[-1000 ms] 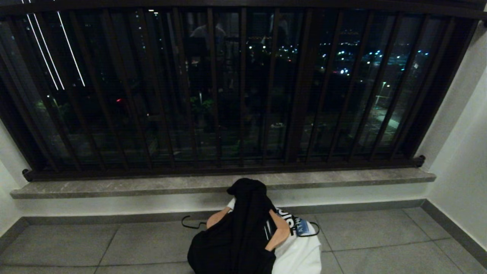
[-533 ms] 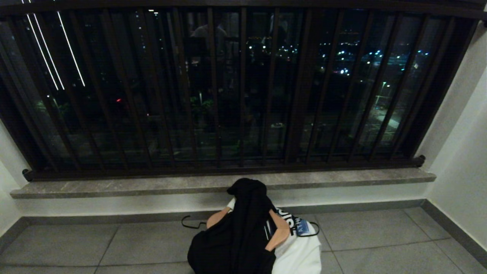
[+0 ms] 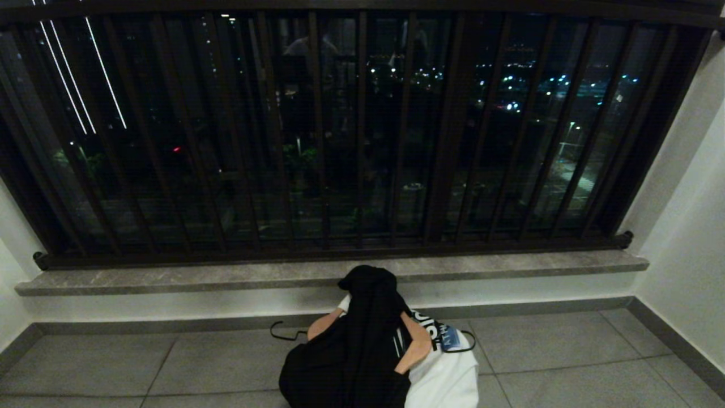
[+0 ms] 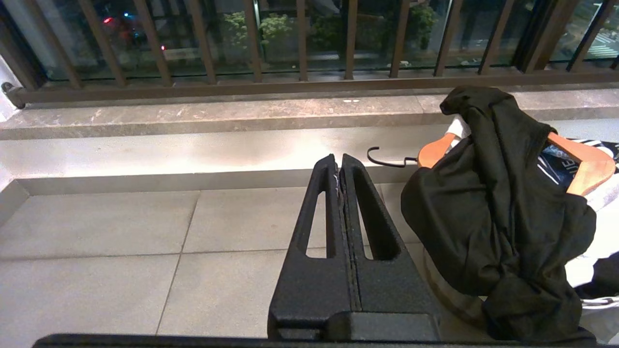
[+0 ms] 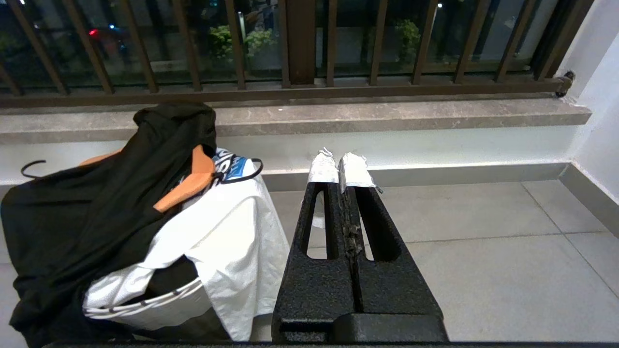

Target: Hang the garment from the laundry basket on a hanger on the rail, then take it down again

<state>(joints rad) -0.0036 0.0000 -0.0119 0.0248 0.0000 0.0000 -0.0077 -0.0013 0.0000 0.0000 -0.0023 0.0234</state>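
The laundry basket (image 3: 447, 339) sits on the floor below the window sill, mostly buried in clothes, with a second hanger's thin black hook showing. A black garment (image 3: 351, 351) is draped over a wooden hanger (image 3: 416, 347) lying on top, its black hook pointing left. A white garment (image 3: 447, 379) spills over the right side. My left gripper (image 4: 340, 162) is shut and empty, left of the black garment (image 4: 488, 208). My right gripper (image 5: 339, 164), with white-taped tips, is shut and empty to the right of the white garment (image 5: 227, 227). The rail is out of view.
A grey stone sill (image 3: 328, 272) runs under the dark brown window bars (image 3: 362, 130). White walls close in at the left and at the right (image 3: 685, 226). Grey floor tiles (image 3: 566, 351) spread on both sides of the basket.
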